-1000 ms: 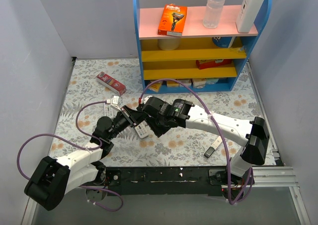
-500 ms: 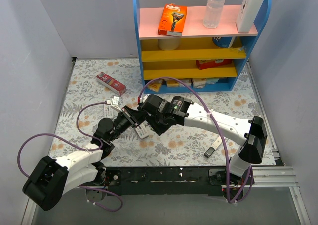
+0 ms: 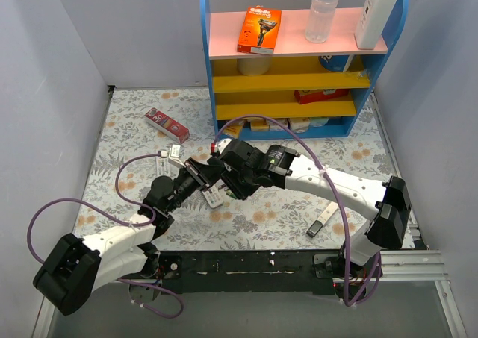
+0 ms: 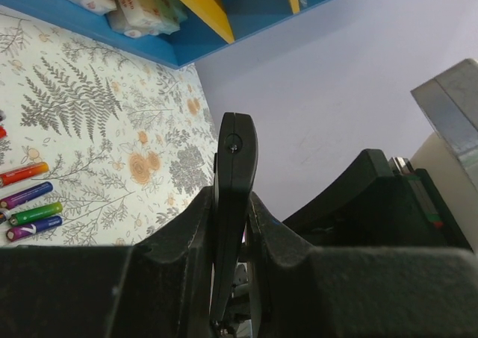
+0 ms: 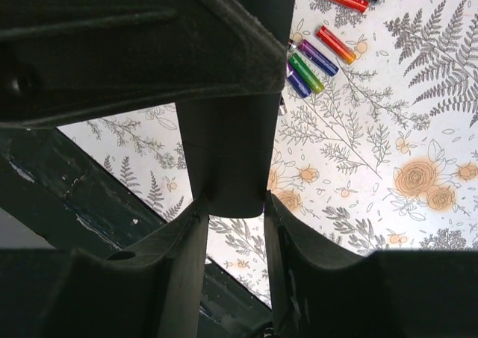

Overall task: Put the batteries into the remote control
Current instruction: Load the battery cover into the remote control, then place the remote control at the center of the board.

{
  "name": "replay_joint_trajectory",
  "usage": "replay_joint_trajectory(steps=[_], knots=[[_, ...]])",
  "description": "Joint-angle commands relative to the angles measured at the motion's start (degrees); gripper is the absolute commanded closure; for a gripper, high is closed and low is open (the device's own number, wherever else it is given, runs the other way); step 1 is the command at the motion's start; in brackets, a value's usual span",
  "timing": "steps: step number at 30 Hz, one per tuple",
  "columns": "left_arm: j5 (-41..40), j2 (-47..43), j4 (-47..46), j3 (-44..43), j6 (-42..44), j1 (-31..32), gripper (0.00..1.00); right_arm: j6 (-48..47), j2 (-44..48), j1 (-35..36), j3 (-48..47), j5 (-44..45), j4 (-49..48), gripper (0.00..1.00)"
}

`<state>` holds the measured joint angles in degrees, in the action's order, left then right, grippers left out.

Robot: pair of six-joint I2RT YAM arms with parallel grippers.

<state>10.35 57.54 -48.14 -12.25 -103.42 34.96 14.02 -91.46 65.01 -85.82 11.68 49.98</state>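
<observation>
Your left gripper (image 4: 231,222) is clamped narrowly on the slim black plastic remote control (image 4: 234,159). It holds the remote edge-up at centre frame, clear of the fern-printed table cloth (image 4: 89,114), probably so that its back can be reached. Your right gripper (image 5: 231,222) straddles one end of the same remote, with its jaws part-open on either side. You cannot tell whether they pinch it. The small thin red, green, blue and purple cylindrical batteries (image 5: 317,57) lie loose on the cloth, at the upper right of the right wrist view. None looks loaded.

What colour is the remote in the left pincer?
Black; the remote shows best in the left wrist view.
</observation>
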Motion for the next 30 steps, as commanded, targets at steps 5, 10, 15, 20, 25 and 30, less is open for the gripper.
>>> replay_joint_trajectory(steps=[5, 10, 15, 20, 25, 30], knots=[[-3.5, -2.4, 25.8, -9.2, -2.4, 3.4, 1.0, -0.2, 5.6, -1.3, 3.8, 1.2, -17.0, 0.49], [-6.5, 0.2, 35.9, -13.8, -3.5, 3.3, 1.0, 0.7, 10.7, -1.3, 6.0, 1.1, -17.0, 0.36], [-6.5, 0.5, 36.8, -14.3, -4.2, 3.3, 1.0, 0.6, 12.7, -1.3, 8.8, 1.3, -17.6, 0.29], [-6.3, -0.1, 37.2, -15.3, -3.9, 3.2, 1.0, 1.8, 11.4, -1.4, 10.1, -0.4, -17.7, 0.25], [-5.7, -0.2, 37.3, -16.0, -4.2, 3.2, 1.0, 3.4, 9.3, -1.6, 11.4, -2.7, -18.7, 0.24], [-3.8, -0.2, 34.7, -15.5, -4.1, 3.2, 1.0, 4.9, 7.5, -2.8, 12.8, -5.4, -20.3, 0.24]])
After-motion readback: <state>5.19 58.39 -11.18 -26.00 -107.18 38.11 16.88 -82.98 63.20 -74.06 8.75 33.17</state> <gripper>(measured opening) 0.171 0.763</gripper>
